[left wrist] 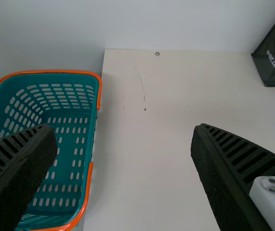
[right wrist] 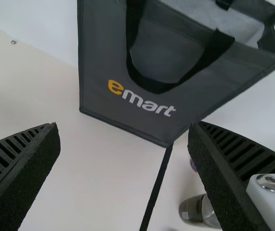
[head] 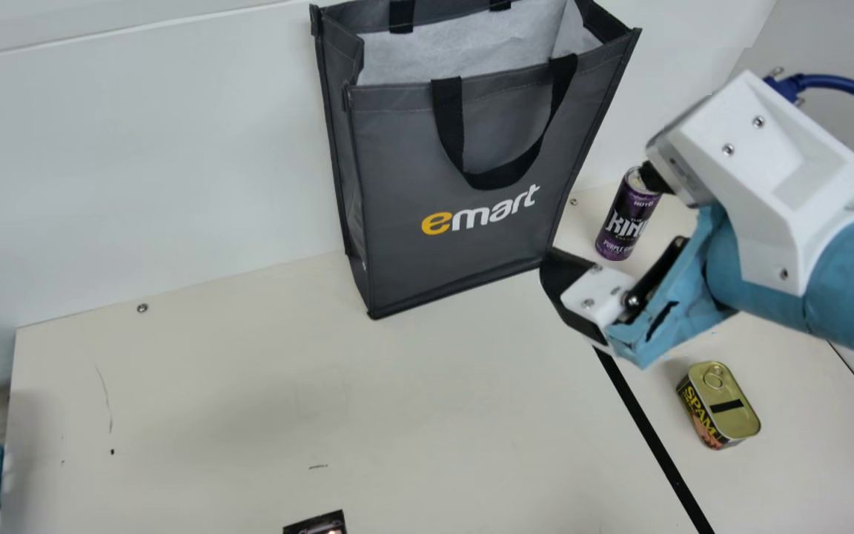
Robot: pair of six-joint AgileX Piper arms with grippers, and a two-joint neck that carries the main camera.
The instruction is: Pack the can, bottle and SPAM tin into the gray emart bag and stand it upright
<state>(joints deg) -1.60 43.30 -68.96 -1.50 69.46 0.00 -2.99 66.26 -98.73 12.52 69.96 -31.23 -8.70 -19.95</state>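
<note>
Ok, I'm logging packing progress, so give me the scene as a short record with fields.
bag: gray emart bag, upright, top open
can: purple can, upright on the table beside the bag
tin: SPAM tin, on the table, pull-ring lid up
bottle: possibly the clear object, partly hidden; not certain
left gripper: open, holding nothing
right gripper: open, holding nothing
basket: teal, orange-rimmed basket, at the table's left edge
</note>
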